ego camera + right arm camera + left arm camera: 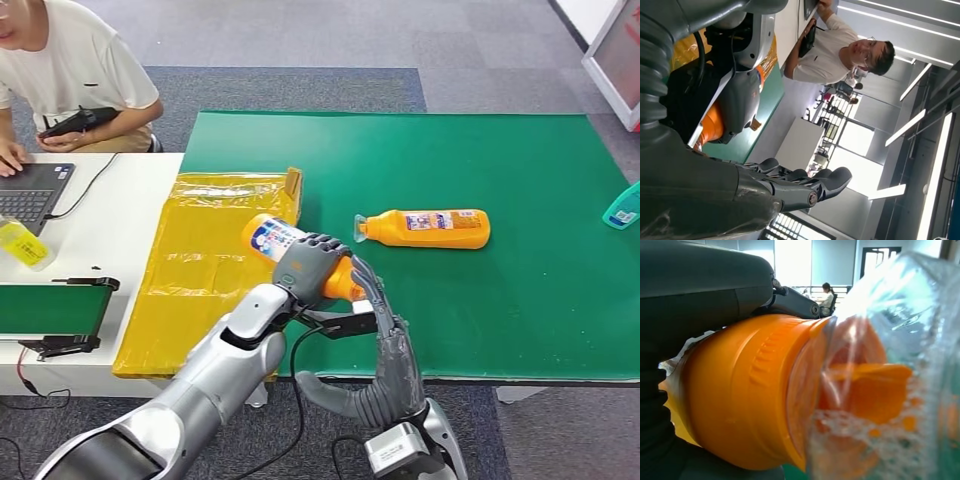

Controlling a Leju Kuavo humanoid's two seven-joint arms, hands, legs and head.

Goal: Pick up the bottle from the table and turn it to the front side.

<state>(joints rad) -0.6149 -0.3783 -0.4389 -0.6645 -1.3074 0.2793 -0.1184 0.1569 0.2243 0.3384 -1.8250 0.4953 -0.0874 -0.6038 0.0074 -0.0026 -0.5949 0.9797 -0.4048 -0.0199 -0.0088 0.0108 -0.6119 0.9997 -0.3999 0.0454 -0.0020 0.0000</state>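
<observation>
Bottle (281, 243) — orange, blue-white label — is sitting in the left hand (311, 268), lifted off the green table (528, 300) near its front-left edge, over/next to the yellow plastic sheet (189, 280). Left hand is gripping round the body w/ fingers wrapped over the top; left wrist view is showing the orange shoulder and the clear cap (881, 390) close up, so the grasp looks firm. Right hand (389, 345) is reaching up from below, fingers apart and extended, tips at or just beside the cap end; can't tell if it's actually touching. It's holding nothing.

Progress, judging from this: pick-up part is done, turn is either starting or pending. Label is partly facing up toward the head cam, so the front side may be nearly there, not sure. Left to do: finish rotating, prob. w/ right hand assisting at the neck.

A second orange bottle (424, 228) is lying flat mid-table, well apart. A person (68, 70) is sitting at the laptop (34, 190) on the white desk.
</observation>
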